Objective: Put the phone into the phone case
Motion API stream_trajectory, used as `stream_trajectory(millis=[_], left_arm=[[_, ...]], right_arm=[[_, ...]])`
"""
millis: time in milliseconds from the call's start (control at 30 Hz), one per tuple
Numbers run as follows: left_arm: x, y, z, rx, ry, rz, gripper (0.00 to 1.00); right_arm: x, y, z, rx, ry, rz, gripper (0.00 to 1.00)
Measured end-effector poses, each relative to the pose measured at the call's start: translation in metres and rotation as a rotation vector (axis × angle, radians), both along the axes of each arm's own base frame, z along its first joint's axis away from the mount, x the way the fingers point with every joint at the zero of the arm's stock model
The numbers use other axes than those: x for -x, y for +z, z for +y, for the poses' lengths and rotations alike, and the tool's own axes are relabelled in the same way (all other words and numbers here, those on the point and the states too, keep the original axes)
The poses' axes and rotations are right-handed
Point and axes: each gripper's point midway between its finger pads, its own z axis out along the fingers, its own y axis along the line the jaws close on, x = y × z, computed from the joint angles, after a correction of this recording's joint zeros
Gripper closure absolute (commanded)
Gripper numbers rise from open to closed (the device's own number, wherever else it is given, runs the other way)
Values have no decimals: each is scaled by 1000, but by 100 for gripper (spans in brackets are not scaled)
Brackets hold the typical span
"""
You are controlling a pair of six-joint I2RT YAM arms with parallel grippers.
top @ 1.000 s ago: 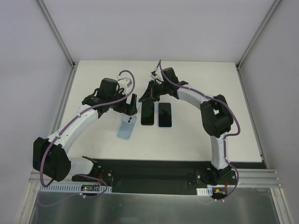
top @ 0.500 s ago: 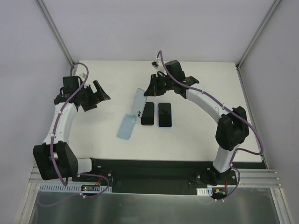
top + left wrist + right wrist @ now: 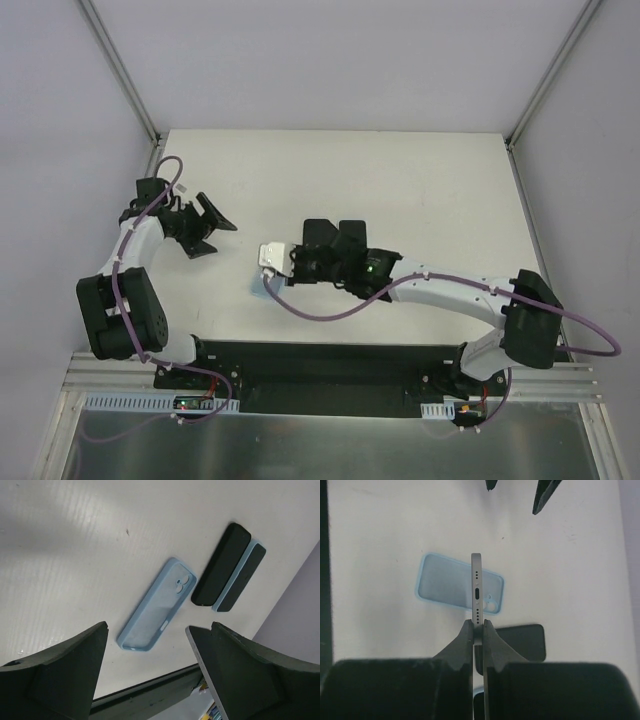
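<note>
Right fingers (image 3: 464,642) pinch the phone (image 3: 477,580) edge-on over the blue case (image 3: 440,585); left fingers (image 3: 60,670) spread wide.

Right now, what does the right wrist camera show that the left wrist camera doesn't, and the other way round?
Only the right wrist view: the right gripper shut on the phone, held on edge with its bottom end toward the camera.
Only the left wrist view: the black phone and the blue-rimmed phone lying side by side in full; the right wrist view catches just part of each.
Both: the empty light blue case, lying open side up on the white table.
</note>
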Motion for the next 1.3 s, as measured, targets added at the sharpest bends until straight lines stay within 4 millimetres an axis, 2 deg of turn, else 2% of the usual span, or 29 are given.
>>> stream_trajectory(millis=[167,233,300,467,567,667,867,1067,1167,1300], left_arm=[[10,-9,-28,11,-106,14,26],[11,-14,-35,27,-132,27,28],[11,-20,-35,35,-134,47,29],[15,-37,-36,50,-134,104,32],[15,-42,-37,62,-138,122,35],[15,-45,-39,81,-143,134,32],[16,-53,-41,91,-144,160,32],[26,-60,-51,122,-156,185,33],[29,-63,-56,132,-161,203,40],[30,-66,-60,140,-162,216,48]], right_arm=[[12,-41,-16,132,106,-267,98],[19,-52,-16,177,161,-361,99],[24,-54,-12,193,206,-431,99],[29,-43,15,178,293,-644,99],[28,-51,28,210,330,-754,99],[28,-74,34,276,374,-807,99],[25,-123,31,401,432,-868,99],[31,-142,32,419,435,-955,98],[35,-147,34,416,434,-974,98],[35,-143,36,399,413,-982,98]])
